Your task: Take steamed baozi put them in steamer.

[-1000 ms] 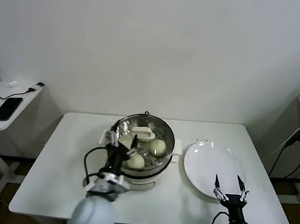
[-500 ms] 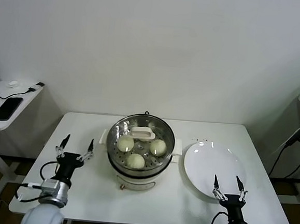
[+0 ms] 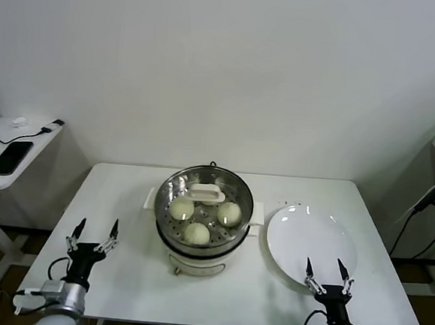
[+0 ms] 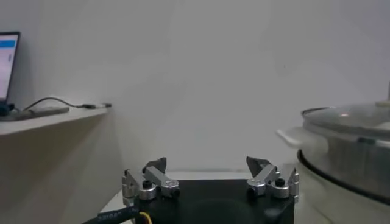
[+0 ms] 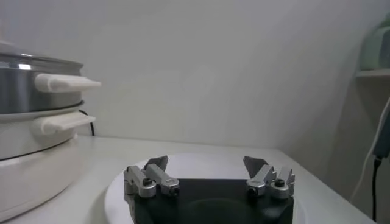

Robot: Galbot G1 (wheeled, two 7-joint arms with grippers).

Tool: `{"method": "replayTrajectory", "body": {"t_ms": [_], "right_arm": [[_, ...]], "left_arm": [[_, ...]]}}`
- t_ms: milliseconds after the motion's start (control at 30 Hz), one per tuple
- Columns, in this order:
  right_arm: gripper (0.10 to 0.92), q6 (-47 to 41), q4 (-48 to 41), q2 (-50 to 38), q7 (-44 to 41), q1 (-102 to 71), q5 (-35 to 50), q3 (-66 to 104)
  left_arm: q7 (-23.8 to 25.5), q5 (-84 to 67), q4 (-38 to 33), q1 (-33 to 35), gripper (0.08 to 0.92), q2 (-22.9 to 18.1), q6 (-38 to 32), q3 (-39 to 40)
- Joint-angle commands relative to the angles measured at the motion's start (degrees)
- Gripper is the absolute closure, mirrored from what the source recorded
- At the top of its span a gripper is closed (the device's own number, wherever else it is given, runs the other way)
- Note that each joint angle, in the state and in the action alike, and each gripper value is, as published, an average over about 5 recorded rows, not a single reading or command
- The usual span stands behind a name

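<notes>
Step in hand: as I read it, the loading is nearly or fully done; only three buns can be counted, so a check for a fourth seems the sensible thing before calling it finished.
Steamed baozi (image 3: 182, 207): three pale round buns sit on the perforated tray inside the pot, two side by side and one nearer the table's front edge; the cream handle of the pot's clear lid lies above them and could be hiding a fourth, I cannot tell.
Steamer (image 3: 201, 245): shiny steel pot on a cream base, at the middle of the table, a little toward the back edge.
Plate (image 3: 286, 247): white, bare, just beside the steamer toward the table's right edge.
Left gripper (image 3: 92, 233): fingers spread wide, holding nothing, low by the table's front-left corner, well apart from the pot.
Right gripper (image 3: 323, 272): fingers likewise apart and empty, at the front edge, over the plate's near rim.
Doing it well: if another bun turns up, come down from above with the fingers wide, close gently since soft dough would likely dent, and, with the lid off, set it in the free gap on the tray rather than on a neighbour; keep clear of the pot's steel rim.
Table (image 3: 110, 192): white, plain, carrying the steamer and plate.
Room: bare white wall behind; a side desk (image 3: 5, 176) off the left with a dark phone and cables; a shelf edge with a green object and a hanging cable off the right.
</notes>
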Motion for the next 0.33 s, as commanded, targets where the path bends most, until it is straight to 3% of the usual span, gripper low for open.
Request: {"method": "replayTrajectory", "body": {"t_ms": [33,333], "right_arm": [[0.203,-0.2,-0.2,0.1,-0.3,0.0,0.3,-0.2],[0.203,-0.5,0.0,0.0,-0.6,-0.2,0.3,-0.2]], "left_arm": [[0.7,-2.3,2.9,1.3,0.177,0.7,-4.2,-0.3],[1.0,-1.4,1.6,1.9,0.177,0.2,-4.3,0.4]]}}
